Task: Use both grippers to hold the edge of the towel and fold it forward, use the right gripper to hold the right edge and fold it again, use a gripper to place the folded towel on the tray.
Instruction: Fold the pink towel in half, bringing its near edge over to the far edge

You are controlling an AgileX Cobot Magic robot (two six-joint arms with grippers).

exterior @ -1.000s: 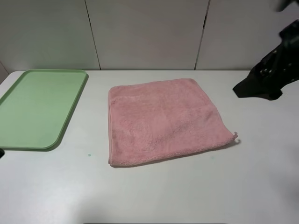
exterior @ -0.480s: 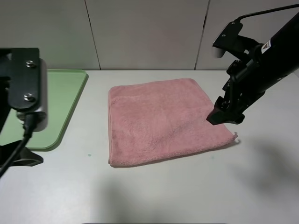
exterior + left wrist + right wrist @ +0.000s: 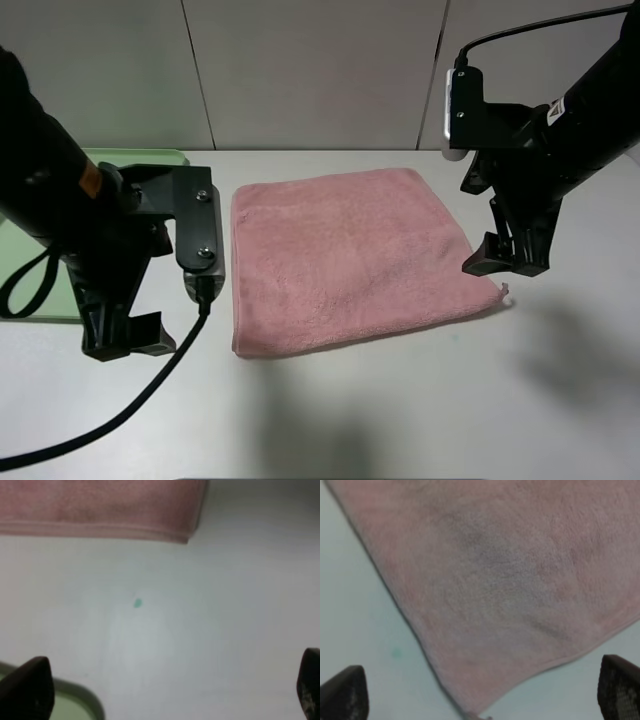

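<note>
The pink towel (image 3: 345, 255) lies flat and unfolded in the middle of the table. My left gripper (image 3: 130, 340) hangs open over bare table just left of the towel's near left corner. In the left wrist view its two dark fingertips (image 3: 27, 690) stand wide apart, with the towel's hem (image 3: 100, 530) beyond them. My right gripper (image 3: 505, 258) is open above the towel's near right corner. In the right wrist view the towel's corner reaches between the spread fingertips (image 3: 620, 685). The green tray (image 3: 160, 157) at the far left is mostly hidden by the left arm.
A small green speck (image 3: 137, 603) marks the table between the left gripper and the towel. A corner of the tray (image 3: 75, 707) shows by the left fingertip. A grey panelled wall (image 3: 320, 70) closes off the back of the table.
Both arms have swung in. The left arm came over the tray down to the towel's near left corner. The right gripper moved toward the towel's near right corner. The towel has not moved.
</note>
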